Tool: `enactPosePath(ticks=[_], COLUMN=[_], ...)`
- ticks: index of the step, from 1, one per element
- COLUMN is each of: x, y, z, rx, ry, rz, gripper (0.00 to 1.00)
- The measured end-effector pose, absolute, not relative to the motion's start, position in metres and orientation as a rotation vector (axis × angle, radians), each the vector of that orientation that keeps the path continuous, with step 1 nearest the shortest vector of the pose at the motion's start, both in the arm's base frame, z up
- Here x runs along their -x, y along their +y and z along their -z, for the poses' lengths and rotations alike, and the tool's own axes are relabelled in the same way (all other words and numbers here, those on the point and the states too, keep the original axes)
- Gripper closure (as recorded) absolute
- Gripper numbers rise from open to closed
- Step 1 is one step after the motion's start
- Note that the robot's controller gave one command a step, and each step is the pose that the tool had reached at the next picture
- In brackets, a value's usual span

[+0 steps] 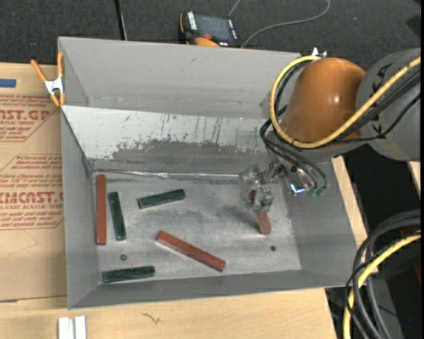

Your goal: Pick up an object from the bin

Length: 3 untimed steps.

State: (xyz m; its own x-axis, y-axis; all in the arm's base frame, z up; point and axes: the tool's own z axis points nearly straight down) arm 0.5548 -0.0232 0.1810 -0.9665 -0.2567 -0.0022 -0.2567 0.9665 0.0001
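Where the bin's (162,76) floor meets its left wall, a red stick (100,209) lies along that wall, running from back to front. Just beside it on the right, a shorter green stick (116,216) lies nearly parallel to it; whether the two touch cannot be told. Near the front left corner a second green stick (128,275) lies almost in line with the front edge, apart from the others. Further right and toward the back, a third green stick (161,199) rests flat, slightly tilted, with its right end nearer the back wall. Right of the floor's middle and toward the front, a long red stick (189,251) lies on a slant, its left end further back and its right end closer to the front edge. Well apart from these, toward the right wall, a short red stick (263,224) lies on the floor about midway between the back and front edges. The gripper (259,200) is down in the bin right at that stick's back end, at or just above it. Whether it is clenched on the stick or released cannot be told. Above it, the arm's orange cover (325,101) hangs over the bin's back right corner.
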Motion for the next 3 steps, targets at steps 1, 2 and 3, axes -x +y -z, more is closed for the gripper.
enactPosePath(ticks=[1, 2, 3], x=[-0.530, -0.531, -0.497], y=[-0.019, -0.020, -0.053], z=[-0.157, -0.158, -0.068], rx=[0.390, 0.389, 0.437], ry=[3.119, 3.116, 3.104], rz=[-0.003, -0.002, -0.002], gripper=[1.00, 0.00, 0.00])
